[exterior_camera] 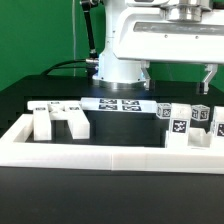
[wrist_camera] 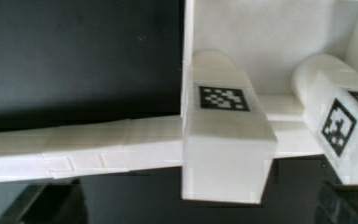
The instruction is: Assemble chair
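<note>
At the exterior view's left, a blocky white plastic chair part (exterior_camera: 58, 120) sits on the black bench (exterior_camera: 120, 138), just inside the left corner of the long white border rail (exterior_camera: 110, 160) that frames the work area. It shows two thick stubs facing the camera with a dark gap between them.

In the middle, against the far side, lies the marker board (exterior_camera: 120, 104), thin, flat and white, its square tags facing up. The white robot arm base (exterior_camera: 122, 55) rises behind it.

To the exterior view's right, several small white plastic chair blocks (exterior_camera: 190, 118) stand close together, each bearing a black-and-white square tag. They are well apart from the part on the left.

Above these blocks hangs the end effector (exterior_camera: 179, 78), its two fingers spread wide and nothing between them, clear of the pieces below.

The wrist view looks down on two of the tagged blocks, one (wrist_camera: 226, 140) just beside the other (wrist_camera: 327, 85), with the rail (wrist_camera: 87, 145) crossing under or behind them. Whether they touch it cannot be told.
</note>
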`<state>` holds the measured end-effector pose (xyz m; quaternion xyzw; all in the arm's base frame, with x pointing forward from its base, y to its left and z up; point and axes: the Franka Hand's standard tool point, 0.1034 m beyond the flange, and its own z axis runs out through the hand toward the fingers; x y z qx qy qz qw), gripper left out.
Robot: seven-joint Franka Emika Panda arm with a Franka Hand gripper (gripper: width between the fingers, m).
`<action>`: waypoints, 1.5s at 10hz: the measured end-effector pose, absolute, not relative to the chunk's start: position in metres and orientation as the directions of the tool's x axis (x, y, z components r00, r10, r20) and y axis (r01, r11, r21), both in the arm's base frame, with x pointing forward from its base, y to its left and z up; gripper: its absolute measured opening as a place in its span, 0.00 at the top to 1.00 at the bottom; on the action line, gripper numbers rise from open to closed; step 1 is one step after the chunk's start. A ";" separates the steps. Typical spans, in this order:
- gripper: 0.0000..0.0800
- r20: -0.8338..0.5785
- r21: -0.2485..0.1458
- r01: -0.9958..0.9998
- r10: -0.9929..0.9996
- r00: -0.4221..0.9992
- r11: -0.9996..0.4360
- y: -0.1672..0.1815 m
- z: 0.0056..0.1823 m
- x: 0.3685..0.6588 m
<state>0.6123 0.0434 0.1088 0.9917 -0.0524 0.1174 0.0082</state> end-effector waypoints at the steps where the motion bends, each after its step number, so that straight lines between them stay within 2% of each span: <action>1: 0.19 0.241 0.004 -0.102 -0.098 0.966 -0.995 0.045 0.108 0.610; 6: 0.19 0.242 0.016 -0.092 -0.085 0.967 -0.996 0.056 0.085 0.595; 10: 0.19 0.240 0.017 -0.094 -0.087 0.967 -0.995 0.053 0.084 0.596; 11: 0.19 0.236 0.035 -0.044 -0.034 0.971 -0.998 0.040 0.083 0.595; 12: 0.19 0.251 0.042 -0.052 -0.040 0.967 -0.998 0.035 0.075 0.588; 15: 0.19 0.254 0.046 -0.044 -0.031 0.967 -0.998 0.053 0.050 0.573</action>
